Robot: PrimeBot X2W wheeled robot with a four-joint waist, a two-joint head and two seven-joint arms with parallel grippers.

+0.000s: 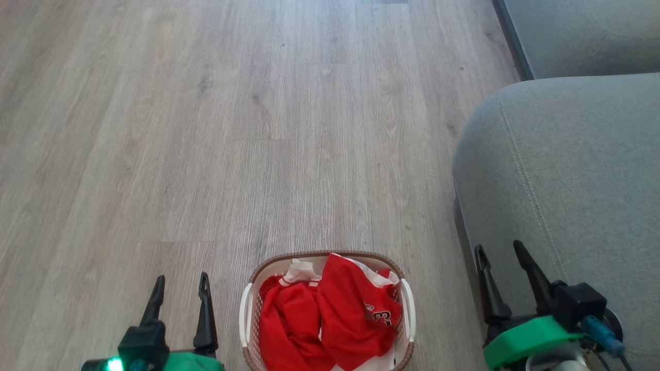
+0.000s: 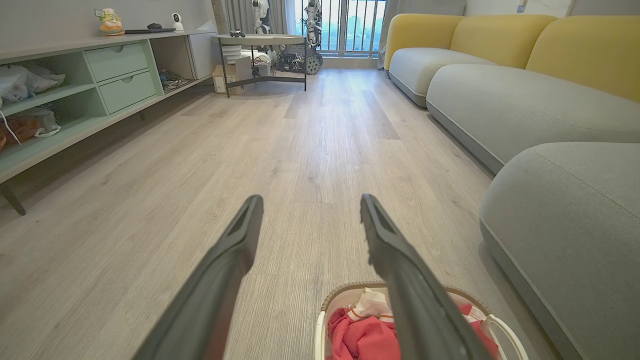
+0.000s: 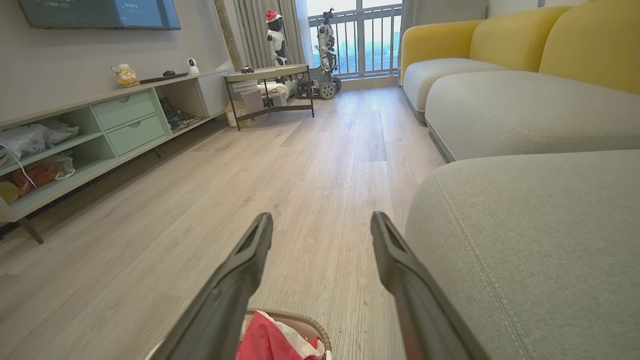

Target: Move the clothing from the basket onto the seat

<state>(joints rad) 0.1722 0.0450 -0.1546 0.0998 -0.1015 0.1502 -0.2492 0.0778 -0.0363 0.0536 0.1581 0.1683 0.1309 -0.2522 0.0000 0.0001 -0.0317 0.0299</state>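
Step in hand: opening stage, by judgement; no garment is lifted yet and both arms are poised either side of the basket (image 1: 246, 314).
Next move: likely one claw descending into the basket to pinch a fold of fabric, clear of the perforated wall.
Left gripper (image 1: 182, 278): just left of the basket, fingers spread, holding nothing.
Right gripper (image 1: 499, 246): right of the basket, over the seat's edge, fingers spread, holding nothing.
Basket: upright on the wood floor (image 1: 206, 129).
Contents: the clothing (image 1: 330, 309), crumpled red jerseys, fills it; the numbered jersey lies on the seat side.
Seat (image 1: 567, 170): right of the basket, near but apart; visible cushion bare.
Shelf unit (image 2: 120, 75): well beyond the basket, to its left; open shelves hold bagged items.
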